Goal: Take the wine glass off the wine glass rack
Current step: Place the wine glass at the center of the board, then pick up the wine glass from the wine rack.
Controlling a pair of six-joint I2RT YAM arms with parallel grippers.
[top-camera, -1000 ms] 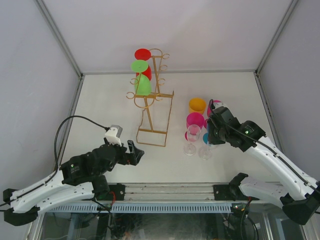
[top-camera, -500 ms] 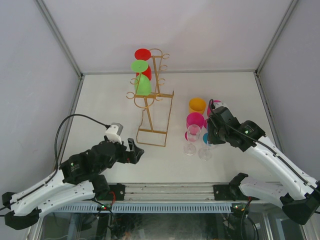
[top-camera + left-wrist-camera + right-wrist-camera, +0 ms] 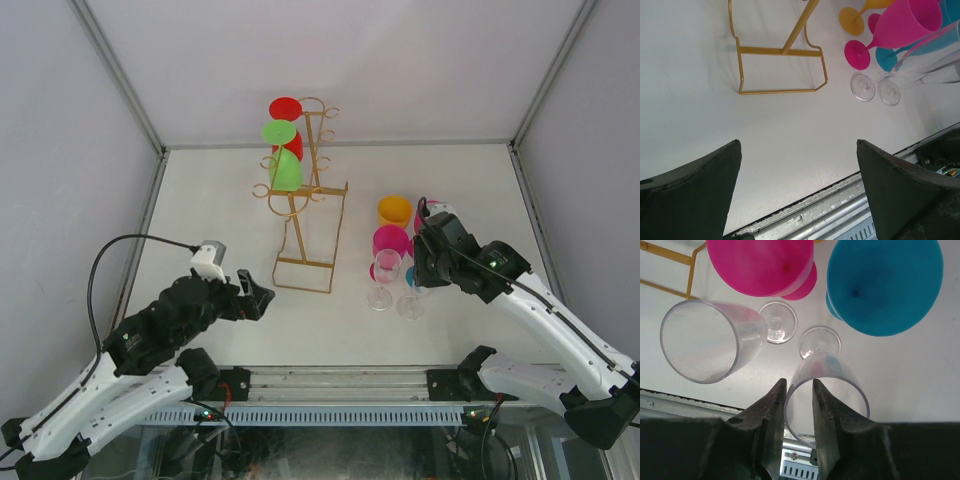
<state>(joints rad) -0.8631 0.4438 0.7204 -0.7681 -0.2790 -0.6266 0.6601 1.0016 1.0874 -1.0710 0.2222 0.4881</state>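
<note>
Letting go looks like the step now, doesn't it? Where is the glass?

Yes, I think so. The clear glass (image 3: 840,390) stands upright on the tabletop (image 3: 690,100), off the rack (image 3: 775,51) and well to its right, close among the other clear one (image 3: 700,340), the pink (image 3: 760,265) and the blue (image 3: 885,285).

And the right hand (image 3: 798,385)?

It sits above the glass with its fingers only narrowly parted, one on each side of the rim wall. The gap looks wider than the wall, so I judge it loose rather than pinched.

How should it come away?

Open a little more first, then rise straight up. Any sideways drift would catch the rim and tip a tall glass on a small foot, and the neighbours stand close enough to be knocked over too.

What about the left hand (image 3: 797,150)?

It is spread wide and holds nothing, hovering over the tabletop just short of the rack's base. A green glass (image 3: 285,170) and a red one (image 3: 285,107) hang upside down on the rack's left side. Keep it clear until the right arm is away.
</note>
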